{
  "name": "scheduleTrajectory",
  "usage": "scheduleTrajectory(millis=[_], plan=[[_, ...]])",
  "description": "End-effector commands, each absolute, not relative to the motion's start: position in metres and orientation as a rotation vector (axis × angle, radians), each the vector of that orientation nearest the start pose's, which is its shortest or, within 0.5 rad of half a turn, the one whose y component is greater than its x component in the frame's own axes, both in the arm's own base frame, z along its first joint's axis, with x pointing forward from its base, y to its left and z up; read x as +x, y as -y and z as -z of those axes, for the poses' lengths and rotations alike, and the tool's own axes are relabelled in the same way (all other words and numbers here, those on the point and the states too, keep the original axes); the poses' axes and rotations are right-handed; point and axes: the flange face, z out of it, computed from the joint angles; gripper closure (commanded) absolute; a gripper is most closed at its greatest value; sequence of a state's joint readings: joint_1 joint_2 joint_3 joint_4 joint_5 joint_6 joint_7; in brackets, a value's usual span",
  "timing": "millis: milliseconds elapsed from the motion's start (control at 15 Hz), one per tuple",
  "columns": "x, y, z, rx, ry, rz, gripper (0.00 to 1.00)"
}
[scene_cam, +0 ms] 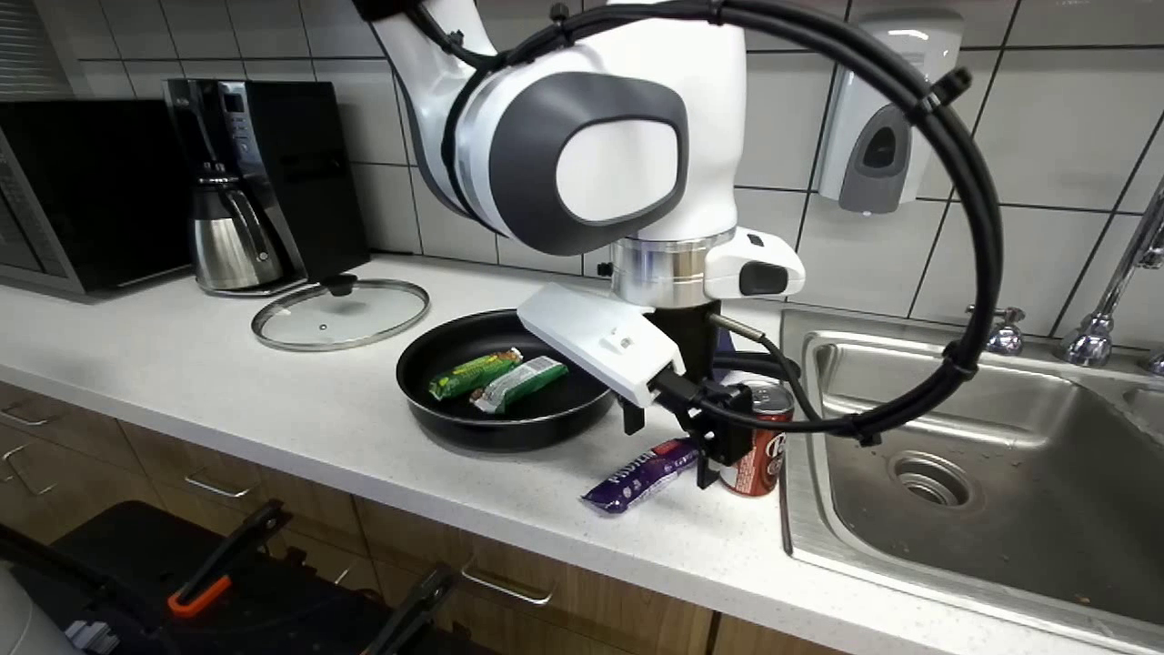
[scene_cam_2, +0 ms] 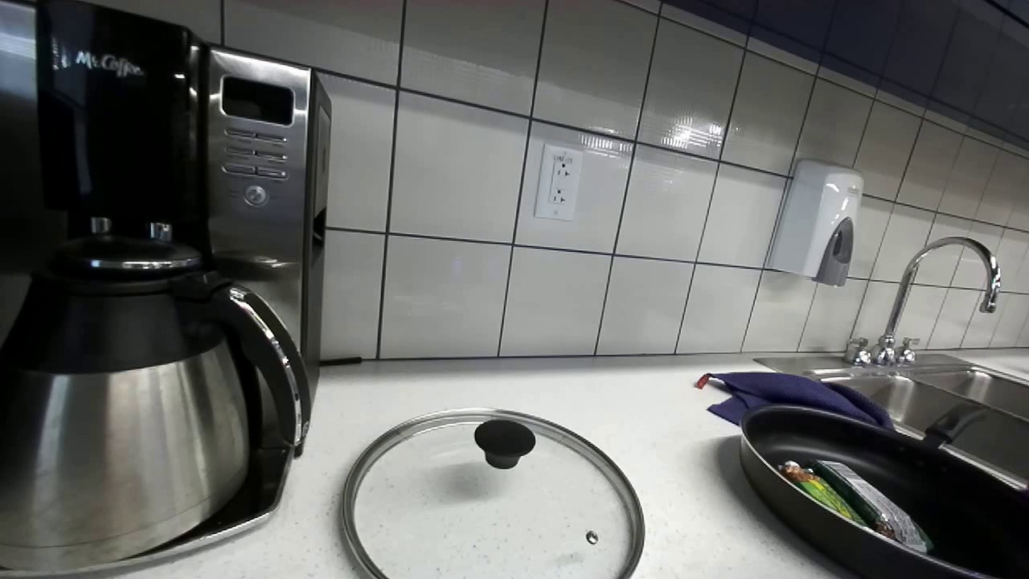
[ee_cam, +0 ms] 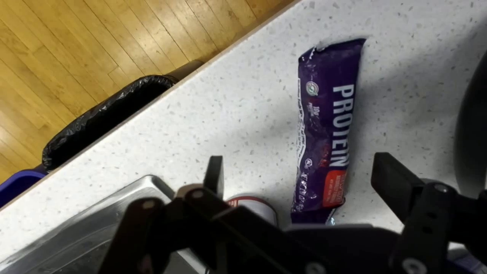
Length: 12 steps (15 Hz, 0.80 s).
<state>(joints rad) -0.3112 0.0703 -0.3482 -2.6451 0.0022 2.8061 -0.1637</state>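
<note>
Claw: black two-finger claw [ee_cam: 303, 173], fingers spread wide, hanging above the white speckled countertop [ee_cam: 243, 125].
Bar: long purple glossy-wrapped protein bar [ee_cam: 323, 129], lying flat on that countertop; framed between the fingertips in wrist view.
Can: red metal drinks can [scene_cam: 757, 468] with white lettering, upright by one finger, crowding that side; claw partly hides it.
Pan: round black frying pan [scene_cam: 496, 434], near the opposite finger; a yellow-and-green wrapped bar [scene_cam: 475, 373] and a green-and-silver wrapped bar [scene_cam: 520, 384] lie close together inside.
Sink: stainless-steel basin [scene_cam: 1018, 537], just beyond the can.
Cloth: dark blue fabric [scene_cam_2: 784, 394], bunched on the pan's wall side.
Lid: round clear-glass lid [scene_cam: 350, 318] with black knob, flat beyond the pan.
Coffee maker: black-and-steel machine [scene_cam: 309, 182] with steel carafe [scene_cam: 232, 250], past the lid.
</note>
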Motion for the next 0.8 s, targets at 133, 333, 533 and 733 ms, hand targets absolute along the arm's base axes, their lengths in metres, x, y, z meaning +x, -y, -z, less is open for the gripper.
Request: scheduleTrajectory(millis=[133, 333, 533, 733], plan=[[0.346, 0.276, -0.207, -3.075, -0.866, 0.082, 0.0], [0.348, 0.273, -0.201, -3.073, -0.868, 0.078, 0.0], [0.353, 0.27, -0.199, -3.081, -0.852, 0.082, 0.0], [0.357, 0.271, -0.197, -3.081, -0.849, 0.08, 0.0]])
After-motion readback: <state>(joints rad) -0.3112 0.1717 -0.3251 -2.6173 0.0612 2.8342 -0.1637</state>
